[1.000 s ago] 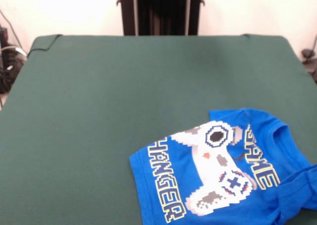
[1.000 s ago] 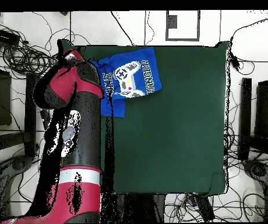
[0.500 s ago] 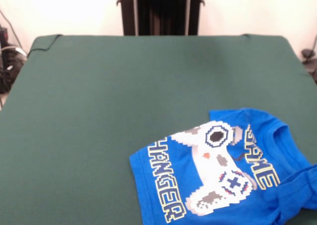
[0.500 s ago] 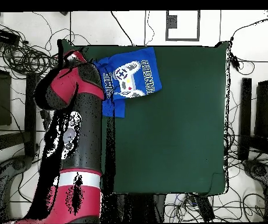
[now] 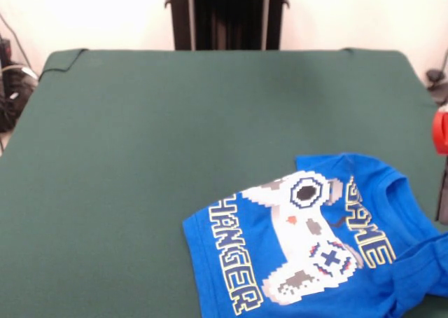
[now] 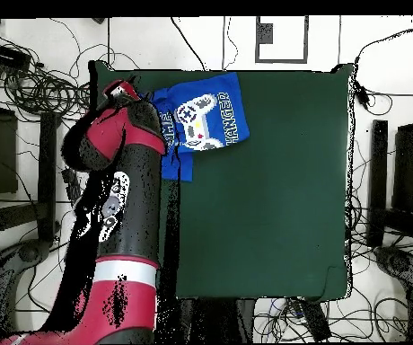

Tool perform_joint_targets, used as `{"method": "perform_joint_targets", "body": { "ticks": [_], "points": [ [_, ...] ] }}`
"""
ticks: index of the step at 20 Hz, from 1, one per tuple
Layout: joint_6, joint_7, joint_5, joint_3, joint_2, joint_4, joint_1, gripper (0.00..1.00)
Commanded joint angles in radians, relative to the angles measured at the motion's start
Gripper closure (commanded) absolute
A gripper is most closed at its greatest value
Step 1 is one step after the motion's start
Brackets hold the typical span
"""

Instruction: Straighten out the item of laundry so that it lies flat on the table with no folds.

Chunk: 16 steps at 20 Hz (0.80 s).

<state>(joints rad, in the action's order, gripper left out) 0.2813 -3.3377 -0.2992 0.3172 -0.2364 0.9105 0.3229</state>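
A: What can you read on the T-shirt (image 5: 308, 241)?

B: In the front view, block letters in white and yellow — "HANGER" running down one side of the white pixel controller print (image 5: 304, 234), with the first letter lost at the cloth's edge, and "GAME" on the other side. The words run sideways to the camera, not across it.

A: So which way does it lie?

B: Its collar end points to the picture's right and its hem to the left, so the long axis runs roughly left to right with a slight tilt. The sleeve (image 5: 420, 269) at the lower right is bunched and folded over. The lower edge is cut off by the frame.

A: And where on the table (image 5: 140, 157)?

B: At the near right corner in the front view; from overhead the shirt (image 6: 197, 121) sits at the top left corner, close to both edges. The rest of the green cloth is open — wide room toward the middle and the far side.

A: The gripper?

B: I cannot tell its state. From overhead the red and black arm (image 6: 120, 207) rises along the table's left side, its end (image 6: 123, 90) just beside the shirt; a bit of red (image 5: 440, 130) shows at the front view's right edge.
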Motion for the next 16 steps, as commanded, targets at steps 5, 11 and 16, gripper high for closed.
{"method": "perform_joint_targets", "body": {
  "ticks": [5,11,16],
  "points": [
    [-0.080,-0.070,0.021,-0.021,0.065,0.179,0.008,0.00],
    [-0.079,-0.067,0.034,-0.019,0.074,0.185,0.009,0.00],
    [-0.031,-0.047,0.045,-0.037,0.072,0.195,0.002,0.00]
  ]
}}
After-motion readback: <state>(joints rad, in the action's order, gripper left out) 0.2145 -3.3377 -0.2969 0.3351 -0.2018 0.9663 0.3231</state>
